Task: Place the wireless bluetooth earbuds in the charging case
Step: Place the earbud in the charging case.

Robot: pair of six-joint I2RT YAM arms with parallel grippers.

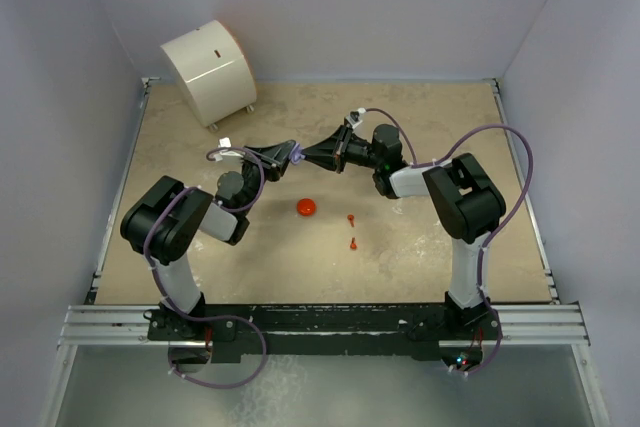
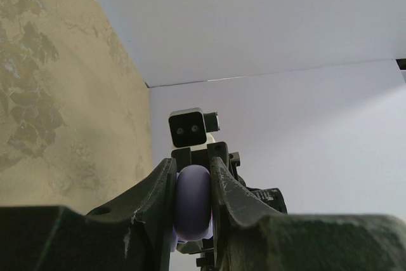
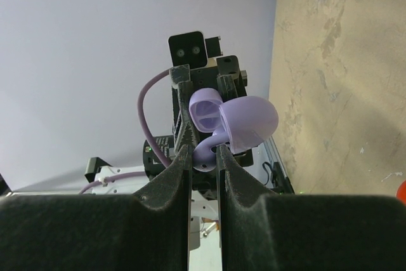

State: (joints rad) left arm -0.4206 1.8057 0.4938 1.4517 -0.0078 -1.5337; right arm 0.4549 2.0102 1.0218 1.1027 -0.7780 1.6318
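— Fingers on your left side: what have they got?

— My left gripper point(image 2: 193, 168) is clamped on the lilac charging case point(image 2: 192, 201), one finger pressed to each flank. Seen from my right wrist, its lid stands swung open.

— And the right?

— My right gripper point(image 3: 203, 152) is pinched nearly closed on a lilac earbud point(image 3: 206, 154), which sits between the very tips. Its rounded end curls up to the open mouth of the case, just below the lid. Whether bud and case touch, I cannot tell.

— So both hands meet?

— Tip to tip, over the middle of the table point(image 1: 450, 127), with the case between them.

— Anything else lying about?

— A red case point(image 1: 306, 207) rests on the table nearer my bases. Two red-orange earbuds point(image 1: 351, 218) lie loose just to its right, one nearer me than the other, both well apart from my fingers.
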